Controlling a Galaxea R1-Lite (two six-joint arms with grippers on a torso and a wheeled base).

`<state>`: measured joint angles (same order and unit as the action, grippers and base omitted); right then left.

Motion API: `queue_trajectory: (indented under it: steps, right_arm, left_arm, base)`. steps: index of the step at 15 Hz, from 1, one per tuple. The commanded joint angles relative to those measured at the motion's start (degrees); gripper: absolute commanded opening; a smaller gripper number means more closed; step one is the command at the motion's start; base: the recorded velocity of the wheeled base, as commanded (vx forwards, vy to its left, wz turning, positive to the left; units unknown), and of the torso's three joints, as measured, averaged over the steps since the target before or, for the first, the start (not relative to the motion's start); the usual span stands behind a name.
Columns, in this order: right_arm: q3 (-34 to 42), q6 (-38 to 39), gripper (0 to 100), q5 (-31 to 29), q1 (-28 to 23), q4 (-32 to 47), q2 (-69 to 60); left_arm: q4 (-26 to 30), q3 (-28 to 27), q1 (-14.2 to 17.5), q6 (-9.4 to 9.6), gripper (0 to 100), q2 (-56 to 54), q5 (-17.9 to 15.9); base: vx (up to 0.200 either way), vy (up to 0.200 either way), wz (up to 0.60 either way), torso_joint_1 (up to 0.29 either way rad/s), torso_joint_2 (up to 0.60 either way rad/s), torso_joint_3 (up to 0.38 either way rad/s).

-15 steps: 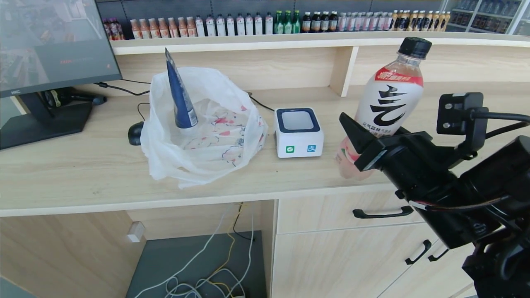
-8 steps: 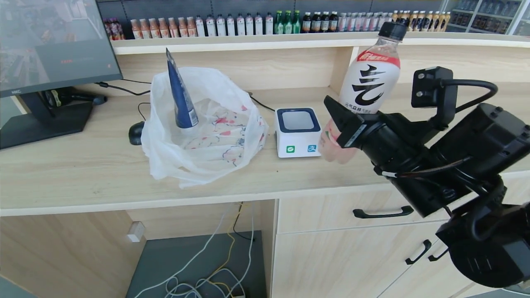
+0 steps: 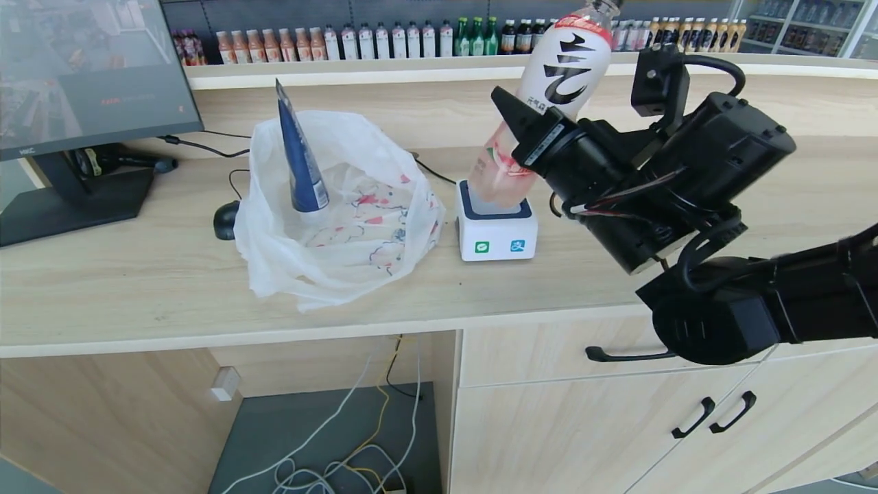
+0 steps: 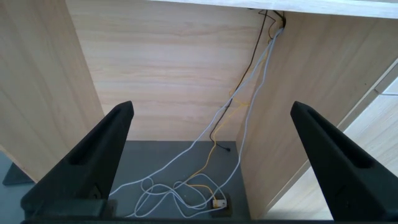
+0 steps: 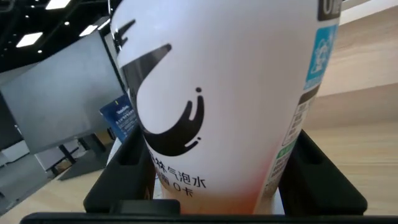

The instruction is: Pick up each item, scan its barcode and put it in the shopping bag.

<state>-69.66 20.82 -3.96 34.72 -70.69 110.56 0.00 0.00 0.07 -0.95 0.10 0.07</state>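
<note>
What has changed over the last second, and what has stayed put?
The right tool, shut on the bottle, carried it leftward; its base is now over the scanner. The shopping bag and blue tube stayed put, as did the scanner.

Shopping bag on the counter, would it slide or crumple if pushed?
The shopping bag looks thin and crumpled, so it would probably fold rather than slide. The blue tube standing inside may well topple.

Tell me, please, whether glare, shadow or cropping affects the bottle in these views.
Head view: the top edge crops the bottle at its cap; shadows on the counter are soft. Right wrist view: ceiling lights shine bright behind the bottle in the right claw.
</note>
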Motion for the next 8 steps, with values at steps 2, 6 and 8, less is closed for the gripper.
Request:
queue_trajectory:
  steps: [2,6,8]
  right_arm:
    - [-6.02,4.93,0,0.45,-1.14,0.20,4.84]
    - [-14.72,10.99,0,0.09,-1.32,1.70,10.03]
    - [-19.29,15.13,0,-0.08,-1.41,4.60,11.52]
  left_arm:
    - [0.00,0.00,0.01,-0.02,100,-0.01,0.01]
    - [0.00,0.00,0.01,-0.02,100,-0.01,0.01]
    - [0.00,0.00,0.01,-0.02,100,-0.01,0.01]
  base:
    - [0.000,0.000,0.00,0.000,0.00,0.000]
    - [0.000,0.000,0.00,0.000,0.00,0.000]
    - [0.000,0.000,0.00,0.000,0.00,0.000]
